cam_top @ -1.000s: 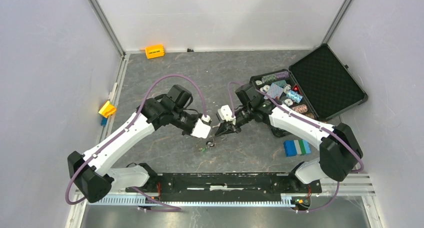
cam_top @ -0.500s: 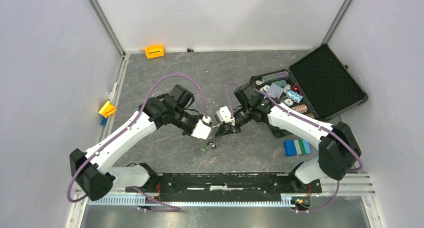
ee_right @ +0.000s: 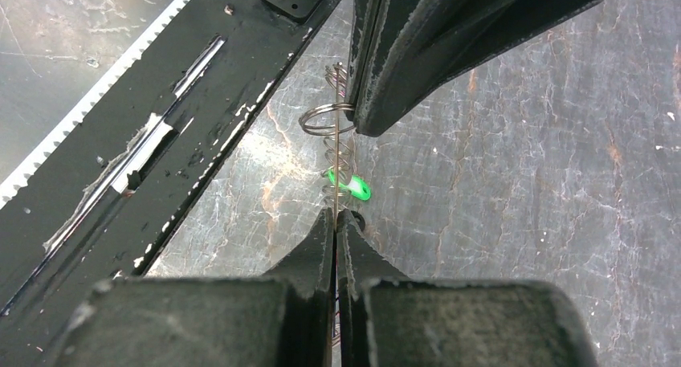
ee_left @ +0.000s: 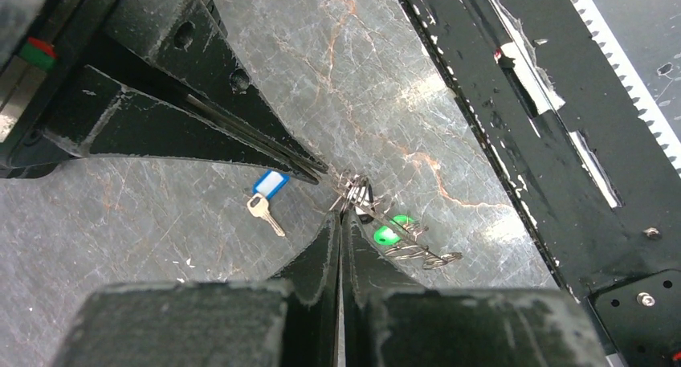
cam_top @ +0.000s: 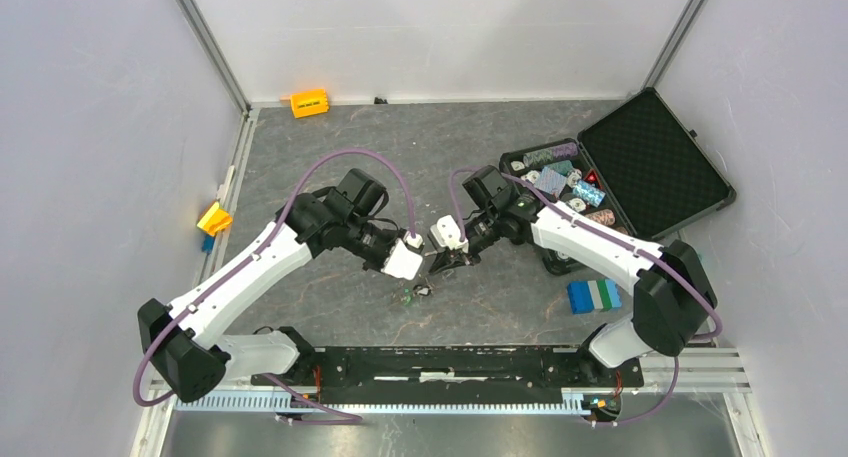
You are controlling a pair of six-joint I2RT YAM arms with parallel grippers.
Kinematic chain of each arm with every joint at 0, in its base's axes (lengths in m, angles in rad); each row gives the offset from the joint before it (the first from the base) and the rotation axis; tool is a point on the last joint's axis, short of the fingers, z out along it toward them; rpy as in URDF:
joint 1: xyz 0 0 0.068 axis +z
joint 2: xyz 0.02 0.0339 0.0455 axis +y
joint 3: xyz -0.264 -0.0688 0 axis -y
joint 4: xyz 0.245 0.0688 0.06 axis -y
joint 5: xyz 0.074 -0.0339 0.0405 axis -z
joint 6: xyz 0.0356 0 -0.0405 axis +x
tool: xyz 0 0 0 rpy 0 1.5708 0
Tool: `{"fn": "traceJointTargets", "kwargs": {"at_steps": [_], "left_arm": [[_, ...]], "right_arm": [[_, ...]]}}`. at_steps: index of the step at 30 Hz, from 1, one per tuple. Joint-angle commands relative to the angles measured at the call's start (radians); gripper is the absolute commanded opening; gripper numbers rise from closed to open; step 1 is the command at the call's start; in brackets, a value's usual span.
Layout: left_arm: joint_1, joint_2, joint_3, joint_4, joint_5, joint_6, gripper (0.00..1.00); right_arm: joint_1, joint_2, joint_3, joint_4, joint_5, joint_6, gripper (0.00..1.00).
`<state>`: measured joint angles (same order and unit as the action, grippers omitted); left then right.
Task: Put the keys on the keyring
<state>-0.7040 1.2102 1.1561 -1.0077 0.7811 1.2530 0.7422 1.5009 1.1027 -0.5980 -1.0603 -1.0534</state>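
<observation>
The keyring (ee_right: 335,154), a thin jagged wire ring, shows edge-on in the right wrist view, and my right gripper (ee_right: 335,215) is shut on its near edge. A green-tagged key (ee_right: 350,185) hangs on it. My left gripper (ee_left: 340,215) is shut too, its tips pinching a small smooth round ring (ee_right: 323,118) that sits against the keyring (ee_left: 417,246). A dark tag (ee_left: 366,198) sits in that bundle. A blue-tagged key (ee_left: 266,197) lies loose on the table. From above, both grippers (cam_top: 424,270) (cam_top: 438,266) meet tip to tip.
An open black case (cam_top: 655,172) with striped chips (cam_top: 560,177) stands at the back right. A blue, green and white block (cam_top: 593,295) lies near the right base. The black base rail (ee_left: 514,102) runs close by. An orange block (cam_top: 309,103) is at the back left.
Both grippers stay shut and joined at the same spot. The right arm's forearm and the left wrist have edged slightly left.
</observation>
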Motion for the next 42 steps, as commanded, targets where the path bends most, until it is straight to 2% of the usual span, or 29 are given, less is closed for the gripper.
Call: {"fn": "traceJointTargets", "kwargs": {"at_steps": [1,9,16,19,25,28,33,35,42], "left_arm": [[0.002,-0.004,0.050,-0.008,-0.069,0.052,0.02],[-0.006,-0.001,0.056,-0.029,-0.118,0.089,0.02],[-0.049,0.016,0.077,-0.042,-0.225,0.094,0.02],[-0.051,0.012,0.090,-0.042,-0.228,0.084,0.02],[-0.052,-0.014,0.096,-0.042,-0.229,0.033,0.02],[-0.052,-0.041,0.074,-0.015,-0.239,-0.010,0.02],[-0.051,-0.067,0.058,0.042,-0.275,-0.106,0.02],[-0.051,-0.074,0.065,0.061,-0.292,-0.161,0.02],[-0.051,-0.100,0.071,0.173,-0.408,-0.429,0.02]], "right_arm": [[0.022,0.000,0.048,-0.060,-0.082,-0.059,0.00],[0.026,0.004,0.036,0.034,-0.063,0.063,0.00],[0.029,0.019,0.027,0.099,-0.039,0.138,0.02],[0.029,0.019,0.026,0.140,-0.017,0.179,0.08],[0.026,0.001,0.026,0.219,0.038,0.274,0.37],[0.020,-0.017,0.026,0.242,0.060,0.296,0.49],[0.008,-0.044,0.033,0.263,0.072,0.333,0.58],[0.001,-0.060,0.028,0.290,0.074,0.361,0.59],[-0.015,-0.113,0.012,0.382,0.101,0.458,0.53]]}}
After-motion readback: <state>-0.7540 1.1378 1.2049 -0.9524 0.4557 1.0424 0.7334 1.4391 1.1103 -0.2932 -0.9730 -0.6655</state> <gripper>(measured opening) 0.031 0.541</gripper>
